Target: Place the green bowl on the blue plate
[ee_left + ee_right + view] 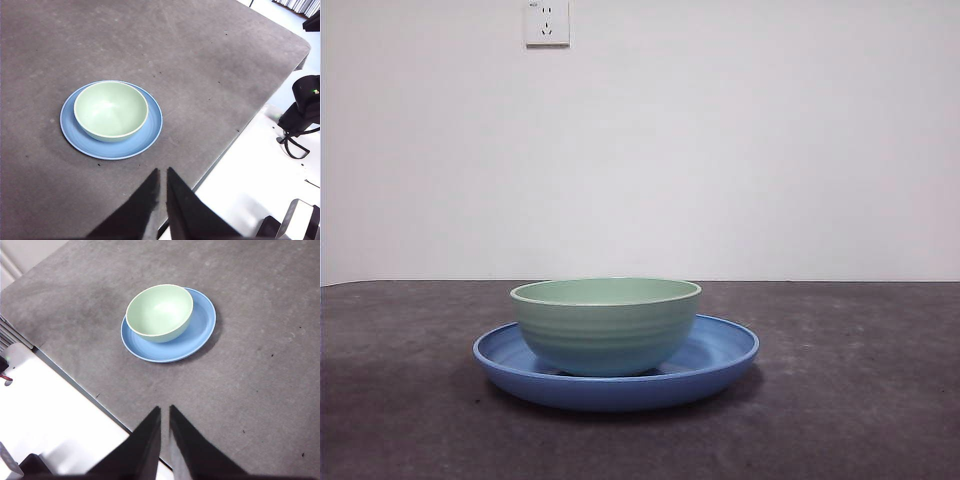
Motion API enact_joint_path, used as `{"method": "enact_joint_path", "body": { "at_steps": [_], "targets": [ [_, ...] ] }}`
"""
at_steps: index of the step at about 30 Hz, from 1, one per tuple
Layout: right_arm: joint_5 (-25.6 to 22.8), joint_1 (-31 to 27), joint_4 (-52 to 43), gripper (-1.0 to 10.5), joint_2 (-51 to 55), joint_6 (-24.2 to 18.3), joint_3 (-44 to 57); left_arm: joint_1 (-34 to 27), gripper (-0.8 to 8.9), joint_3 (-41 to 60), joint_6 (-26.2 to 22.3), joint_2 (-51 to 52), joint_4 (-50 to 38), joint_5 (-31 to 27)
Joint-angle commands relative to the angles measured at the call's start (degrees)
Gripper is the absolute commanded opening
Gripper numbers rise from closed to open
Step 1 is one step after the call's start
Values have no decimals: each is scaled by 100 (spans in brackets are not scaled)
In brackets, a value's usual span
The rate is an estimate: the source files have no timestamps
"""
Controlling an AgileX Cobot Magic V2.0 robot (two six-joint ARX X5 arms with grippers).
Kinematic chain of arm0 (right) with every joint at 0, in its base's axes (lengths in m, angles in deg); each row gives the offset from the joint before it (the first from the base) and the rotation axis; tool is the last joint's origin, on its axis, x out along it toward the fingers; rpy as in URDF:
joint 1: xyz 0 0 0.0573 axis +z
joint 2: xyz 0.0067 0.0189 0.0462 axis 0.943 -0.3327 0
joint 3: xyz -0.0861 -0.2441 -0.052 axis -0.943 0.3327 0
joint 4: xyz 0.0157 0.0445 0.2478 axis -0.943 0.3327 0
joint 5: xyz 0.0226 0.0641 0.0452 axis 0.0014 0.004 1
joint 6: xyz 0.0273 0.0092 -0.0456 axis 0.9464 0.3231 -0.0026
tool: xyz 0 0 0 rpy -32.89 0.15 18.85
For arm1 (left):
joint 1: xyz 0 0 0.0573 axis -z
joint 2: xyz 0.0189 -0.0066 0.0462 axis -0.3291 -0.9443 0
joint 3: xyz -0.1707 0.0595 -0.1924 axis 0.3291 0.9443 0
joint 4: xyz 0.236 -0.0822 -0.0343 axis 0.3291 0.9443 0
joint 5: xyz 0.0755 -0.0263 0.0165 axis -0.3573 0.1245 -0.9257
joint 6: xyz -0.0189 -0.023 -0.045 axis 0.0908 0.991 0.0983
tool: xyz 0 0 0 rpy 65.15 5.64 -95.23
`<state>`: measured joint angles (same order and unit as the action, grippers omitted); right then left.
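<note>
The green bowl stands upright on the blue plate in the middle of the dark grey table, a little off the plate's centre. The bowl and plate show in the left wrist view, and the bowl and plate in the right wrist view. The bowl is empty. My left gripper is shut and empty, held high near the table's edge, well away from the dishes. My right gripper is shut and empty, high near the same edge. Neither shows in the front view.
The table's edge runs close to the left gripper, with white floor and black equipment beyond it. The same edge lies near the right gripper. A wall socket sits on the white back wall.
</note>
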<state>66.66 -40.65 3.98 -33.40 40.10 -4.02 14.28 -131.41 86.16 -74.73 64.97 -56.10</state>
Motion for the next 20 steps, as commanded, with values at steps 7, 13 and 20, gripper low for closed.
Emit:
{"method": "enact_joint_path", "body": {
  "at_steps": [7, 13, 20],
  "targets": [
    [2, 35, -61, 22, -17, 4, -42, 26, 19, -63, -4, -11, -68, 26],
    [2, 35, -61, 22, -17, 4, -42, -385, 19, -39, -4, 15, -92, 28],
    [2, 35, -61, 22, -17, 4, -42, -1576, 19, 289, -372, 164, -1172, 24]
  ]
}}
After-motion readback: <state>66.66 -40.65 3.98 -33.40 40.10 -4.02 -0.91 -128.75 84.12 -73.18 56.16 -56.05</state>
